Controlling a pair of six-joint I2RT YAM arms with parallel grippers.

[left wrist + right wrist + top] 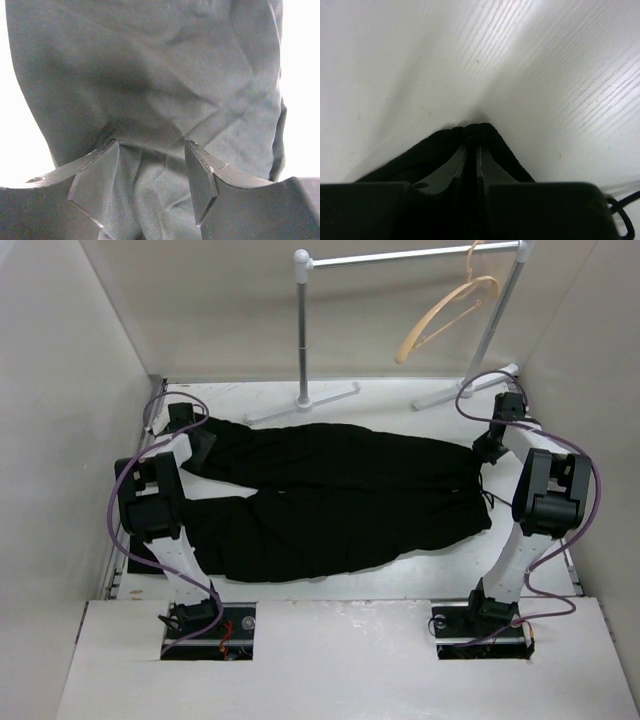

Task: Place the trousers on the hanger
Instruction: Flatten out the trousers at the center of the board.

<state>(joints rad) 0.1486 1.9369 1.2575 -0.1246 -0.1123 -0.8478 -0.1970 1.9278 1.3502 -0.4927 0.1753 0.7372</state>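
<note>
light tan hanger [447, 312] on the rail, black trousers [340, 500] flat on the surface [430, 565].
the hanger hangs tilted by its hook near the right end of the white rail stand [303, 330], at the far side and well apart from the trousers. the trousers lie spread across the surface, legs toward the left and waist toward the right. the left pincer [200, 445] sits at the cuff end of the far leg; in the left wrist view its fingers [95, 175] stand apart, with wrinkled dark cloth between and beneath them, not pinched. the right pincer [487, 450] is at the far corner of the waist; in the right wrist view its jaws are nearly together, clamping a bunch of black cloth at the tips [472, 150], with bare white surface beyond.
</note>
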